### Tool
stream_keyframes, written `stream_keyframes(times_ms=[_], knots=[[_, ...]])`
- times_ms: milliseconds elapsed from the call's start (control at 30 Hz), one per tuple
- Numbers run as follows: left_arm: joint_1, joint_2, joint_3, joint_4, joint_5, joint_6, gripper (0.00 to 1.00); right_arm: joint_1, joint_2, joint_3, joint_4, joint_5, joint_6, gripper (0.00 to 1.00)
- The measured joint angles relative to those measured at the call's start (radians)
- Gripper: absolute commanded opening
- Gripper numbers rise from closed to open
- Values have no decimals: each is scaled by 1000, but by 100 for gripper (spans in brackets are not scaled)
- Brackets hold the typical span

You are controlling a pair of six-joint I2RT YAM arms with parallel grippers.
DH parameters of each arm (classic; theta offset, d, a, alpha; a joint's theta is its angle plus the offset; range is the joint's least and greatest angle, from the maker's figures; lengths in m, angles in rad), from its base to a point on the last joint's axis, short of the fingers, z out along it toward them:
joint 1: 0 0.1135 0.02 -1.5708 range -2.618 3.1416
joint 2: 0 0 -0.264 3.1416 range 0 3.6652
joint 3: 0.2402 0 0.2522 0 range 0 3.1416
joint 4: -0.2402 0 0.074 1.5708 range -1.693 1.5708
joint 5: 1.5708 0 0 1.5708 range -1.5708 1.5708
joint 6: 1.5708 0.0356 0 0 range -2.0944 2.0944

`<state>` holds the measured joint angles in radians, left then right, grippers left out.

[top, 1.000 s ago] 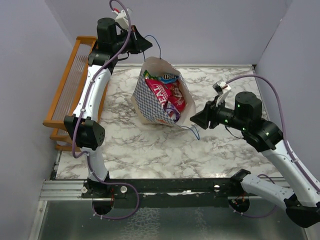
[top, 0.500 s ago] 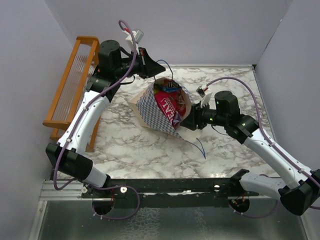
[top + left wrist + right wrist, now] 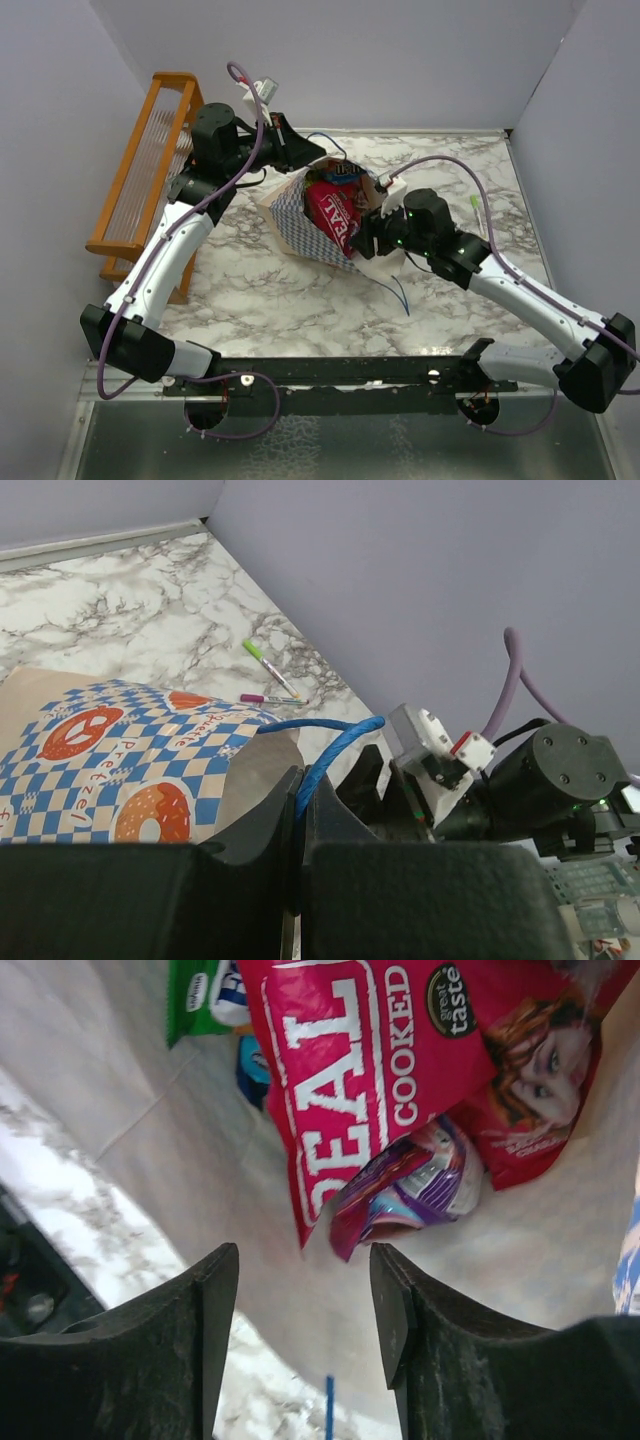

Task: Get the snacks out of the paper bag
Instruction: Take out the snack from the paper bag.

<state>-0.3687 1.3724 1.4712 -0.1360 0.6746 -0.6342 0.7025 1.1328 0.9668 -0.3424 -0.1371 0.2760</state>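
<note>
Left arm (image 3: 162, 258) and right arm (image 3: 530, 300): glossy white link shells set between black cylindrical joint housings (image 3: 215, 135). Lilac cables (image 3: 440, 160) run in loose loops along each arm. Small green lights (image 3: 405, 213) glow on the black wrist housing at centre frame. Left wrist view, lower right: white connector block (image 3: 430, 742) with a red tab. Right gripper (image 3: 303, 1252): two matte black, grainy fingers (image 3: 190, 1350). Black base rail (image 3: 350, 375) crosses the lower frame.

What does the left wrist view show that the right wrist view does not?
Left wrist only: the left gripper shut on the blue cord handle, the checkered outside of the paper bag, a green pen and a purple pen. Right wrist only: the open right gripper at the bag's mouth, with the pink-red packet, purple packet and green packet inside. Both: the paper bag.
</note>
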Motion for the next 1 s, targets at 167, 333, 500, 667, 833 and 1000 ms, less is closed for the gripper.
stream_keyframes(times_ms=[167, 333, 500, 667, 833, 1000], knots=[[0, 0, 0, -8, -14, -5, 0, 56, 97, 1, 77, 99, -73, 70], [-8, 0, 0, -12, -20, -8, 0, 69, 189, 27, 130, 133, -134, 83], [-13, 0, 4, -16, -21, -8, 0, 70, 262, 64, 198, 134, -177, 92], [-17, 0, 6, -19, -21, -10, 0, 70, 314, 87, 277, 129, -201, 92], [-26, 0, 6, -35, -21, -11, 0, 71, 399, 135, 317, 135, -207, 75], [-26, 0, 6, -69, -40, -11, 0, 71, 455, 192, 321, 171, -211, 30]])
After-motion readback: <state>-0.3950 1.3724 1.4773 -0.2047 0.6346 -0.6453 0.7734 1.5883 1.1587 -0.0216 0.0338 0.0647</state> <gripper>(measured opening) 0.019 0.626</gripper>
